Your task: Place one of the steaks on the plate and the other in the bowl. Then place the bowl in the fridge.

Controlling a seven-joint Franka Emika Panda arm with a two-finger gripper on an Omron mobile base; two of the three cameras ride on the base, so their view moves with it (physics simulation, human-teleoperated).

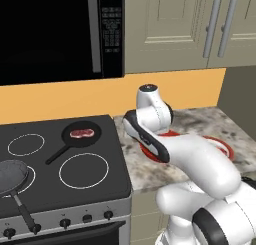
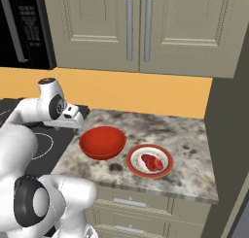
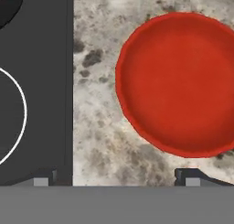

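Observation:
The all-red bowl [image 2: 102, 142] stands empty on the marbled counter, just right of the stove. Beside it on the right is the red-rimmed plate [image 2: 167, 170], and a bright red steak [image 2: 152, 162] lies on it. The paler steak [image 1: 81, 133] with white fat edges lies in a small black pan [image 1: 95, 128] on the stove's back burner. My gripper [image 3: 116, 177] is open and holds nothing. It hangs above the counter strip between the stove edge and the bowl [image 3: 180, 81], pointing down. The fridge's doors are out of view.
A second, empty pan [image 1: 10, 174] sits on the stove's front left burner. The black microwave [image 1: 55, 29] hangs above the stove, and beige wall cabinets [image 2: 136, 28] hang over the counter. A tall grey wall [image 2: 228, 125] closes off the counter's right end.

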